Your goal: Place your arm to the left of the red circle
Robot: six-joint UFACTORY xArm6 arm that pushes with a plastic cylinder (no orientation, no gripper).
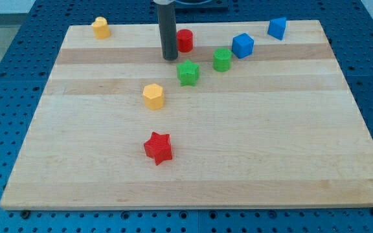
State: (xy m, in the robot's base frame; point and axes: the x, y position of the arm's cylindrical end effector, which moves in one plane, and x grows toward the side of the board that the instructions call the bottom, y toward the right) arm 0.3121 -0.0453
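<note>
Red circle [185,40] sits just beside my tip [169,58], on its view-right, apparently not touching. No jaws exist here, only a rod. Drifting rightward would nudge the circle; the green star [188,72] lies near, below-right.

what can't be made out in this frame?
- Red circle: its left edge sits behind the rod in the camera view; whether my tip touches it cannot be told.
- Rod's upper part and the arm: cut off by the view's top.
- Yellow block, top left: exact shape too small to tell.
</note>
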